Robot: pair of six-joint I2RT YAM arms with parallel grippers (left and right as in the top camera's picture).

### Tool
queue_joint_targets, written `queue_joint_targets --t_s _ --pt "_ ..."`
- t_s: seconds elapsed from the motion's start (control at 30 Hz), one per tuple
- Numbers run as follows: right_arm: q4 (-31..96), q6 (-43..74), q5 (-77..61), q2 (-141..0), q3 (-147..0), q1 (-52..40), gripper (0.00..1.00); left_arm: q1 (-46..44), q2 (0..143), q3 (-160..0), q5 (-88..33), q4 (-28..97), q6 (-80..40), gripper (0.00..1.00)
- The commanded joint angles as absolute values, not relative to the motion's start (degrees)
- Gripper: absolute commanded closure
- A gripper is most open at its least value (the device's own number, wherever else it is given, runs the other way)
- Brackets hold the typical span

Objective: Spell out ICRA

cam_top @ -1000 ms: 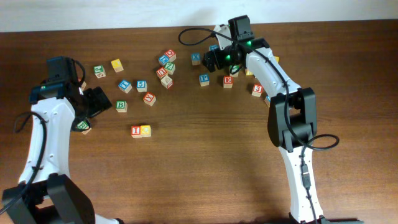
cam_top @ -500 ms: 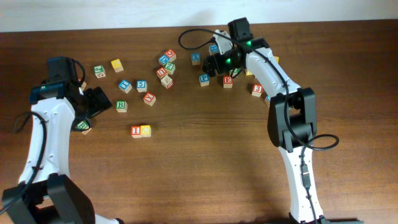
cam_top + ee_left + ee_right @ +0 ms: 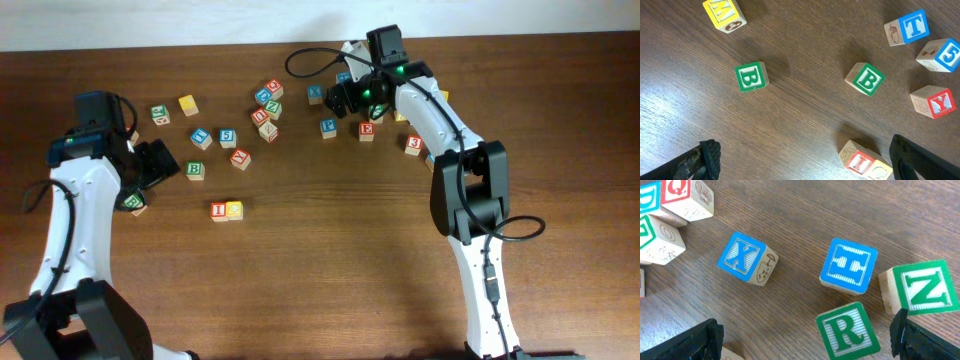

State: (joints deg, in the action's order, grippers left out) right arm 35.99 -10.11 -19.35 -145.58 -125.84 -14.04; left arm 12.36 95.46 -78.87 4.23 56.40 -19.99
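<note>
The red "I" cube [image 3: 859,161] and the yellow C cube [image 3: 880,171] lie side by side, touching, in the table's left middle: the I [image 3: 218,211] and the C [image 3: 234,209]. My left gripper [image 3: 807,167] hangs open above the wood; the I cube shows low between its fingers, near the right one. In the overhead view the left gripper [image 3: 160,160] is up and left of that pair. The green "R" cube [image 3: 847,331] lies flat between the fingers of my open right gripper [image 3: 807,342], closer to the right finger. The right gripper [image 3: 340,97] hovers at the back centre. I cannot pick out the "A" cube.
Two green "B" cubes [image 3: 751,76] [image 3: 865,78], a blue "T" [image 3: 907,27], a "5" [image 3: 940,54] and a red "Y" [image 3: 932,101] lie ahead of the left gripper. Blue "X" [image 3: 746,257], blue "H" [image 3: 849,266] and green "N" [image 3: 920,287] crowd the R. A red "E" [image 3: 366,130] sits nearby.
The right gripper has held still at the back centre, staying open. The left arm and the cubes have not moved.
</note>
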Motion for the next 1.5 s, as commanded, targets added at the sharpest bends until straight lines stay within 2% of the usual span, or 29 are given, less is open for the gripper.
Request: queue_joint_targets --t_s 0.0,0.67,1.37,1.47 --pt "37.41 -10.7 -18.9 -145.99 -126.65 -15.0 0.02 12.53 95.29 -79.0 3.84 56.45 -20.34 0.01" --pt "42.22 -10.72 -21.85 -145.84 -126.67 -15.14 0.01 12.53 95.29 -79.0 3.84 56.45 -20.34 0.01" --pt "46.33 -10.72 -1.91 -143.92 -136.09 -15.05 0.0 12.53 95.29 -79.0 3.81 56.45 -20.34 0.01" --pt "47.13 -10.72 -0.14 -143.68 -136.09 -15.09 0.03 12.53 95.29 -79.0 3.84 56.45 -20.34 0.0"
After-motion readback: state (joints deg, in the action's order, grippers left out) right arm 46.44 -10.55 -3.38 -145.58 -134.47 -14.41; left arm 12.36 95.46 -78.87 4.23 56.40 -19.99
